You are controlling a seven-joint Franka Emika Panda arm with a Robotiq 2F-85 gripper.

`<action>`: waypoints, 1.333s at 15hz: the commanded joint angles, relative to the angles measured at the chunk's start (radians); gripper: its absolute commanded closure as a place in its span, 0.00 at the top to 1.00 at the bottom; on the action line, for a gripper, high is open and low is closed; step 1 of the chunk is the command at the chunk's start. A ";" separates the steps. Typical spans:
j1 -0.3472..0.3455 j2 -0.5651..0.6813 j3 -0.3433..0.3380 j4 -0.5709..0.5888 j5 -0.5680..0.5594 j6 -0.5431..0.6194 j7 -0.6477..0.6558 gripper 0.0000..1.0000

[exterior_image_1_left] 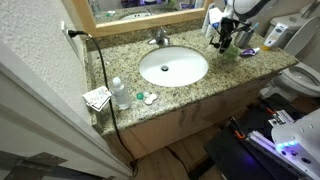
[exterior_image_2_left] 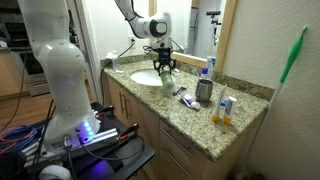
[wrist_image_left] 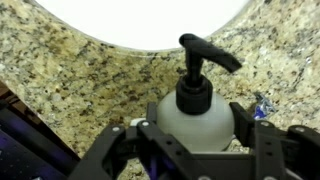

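**Grip on the Soap Dispenser**

The gripper (wrist_image_left: 196, 135) pinched the soap dispenser (wrist_image_left: 195, 105) by its body, one pad on each side. The bottle sat at lower centre of the wrist view, at the granite counter (wrist_image_left: 70, 80) just below the sink (wrist_image_left: 140, 15). Recommended practice was to keep the pads level below the shoulder and avoid tilt. The long axis was upright, and the spout pointed toward the frame's right.

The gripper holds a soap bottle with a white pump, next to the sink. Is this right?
Not quite: the pump is black, not white, as the wrist view shows. The gripper does hold the bottle, next to the sink.
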 commanded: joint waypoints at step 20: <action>0.159 -0.338 0.141 -0.037 0.801 -0.056 -0.786 0.71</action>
